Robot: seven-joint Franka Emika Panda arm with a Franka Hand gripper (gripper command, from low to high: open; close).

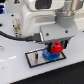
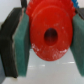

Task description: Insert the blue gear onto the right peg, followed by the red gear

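My gripper (image 1: 57, 48) is shut on the red gear (image 1: 58, 49), holding it by its hub just above the blue gear (image 1: 49, 55). The blue gear lies flat on the black-framed grey plate (image 1: 34, 59), toward the exterior view's right end of it. In the wrist view the red gear (image 2: 50, 47) fills the picture, its dark centre hole showing, clamped between the two teal pads (image 2: 21, 46) of the gripper (image 2: 50, 44). The right peg is hidden behind the gears and the gripper. Whether the red gear touches the blue one I cannot tell.
The plate rests on a white tabletop (image 1: 20, 72). The arm's bulky white body (image 1: 37, 20) and a black cable (image 1: 10, 36) fill the space above and to the exterior view's left of the plate.
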